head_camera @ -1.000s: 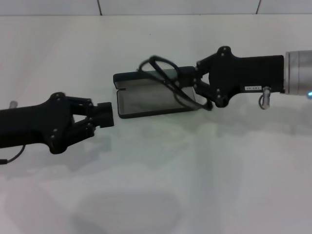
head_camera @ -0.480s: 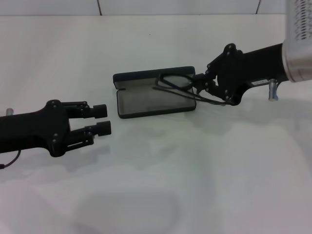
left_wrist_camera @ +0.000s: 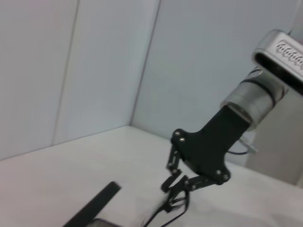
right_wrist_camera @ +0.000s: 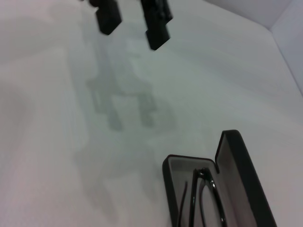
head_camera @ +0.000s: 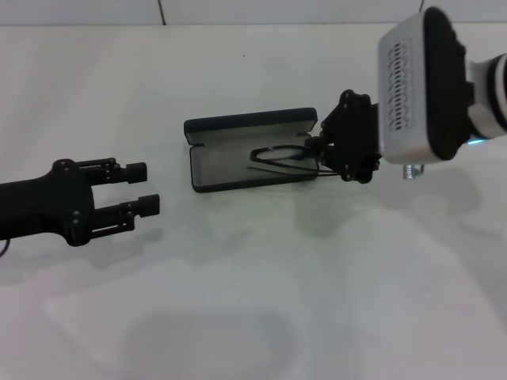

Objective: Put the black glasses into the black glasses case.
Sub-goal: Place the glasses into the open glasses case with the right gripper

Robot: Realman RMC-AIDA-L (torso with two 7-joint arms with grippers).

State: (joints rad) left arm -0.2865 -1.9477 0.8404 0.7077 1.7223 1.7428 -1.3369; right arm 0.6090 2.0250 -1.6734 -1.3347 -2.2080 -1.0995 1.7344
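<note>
White tabletop [head_camera: 253, 301]; my right gripper [head_camera: 315, 150] seemingly pinches the light, fragile black glasses [head_camera: 279, 156] over the black glasses case [head_camera: 238, 154], left gripper [head_camera: 142, 188] open, empty.

White table [head_camera: 238, 301] under even light casting soft shadows; behind the table, pale panelled wall [left_wrist_camera: 94, 61] with vertical seams

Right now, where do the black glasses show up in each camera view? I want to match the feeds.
Head view: the black glasses lie over the right half of the open black glasses case, at the right gripper.
Left wrist view: only a bit of frame below the right gripper, at the bottom edge.
Right wrist view: glasses in the case's grey tray, bottom edge.
Shared landmark: the case lid.
</note>
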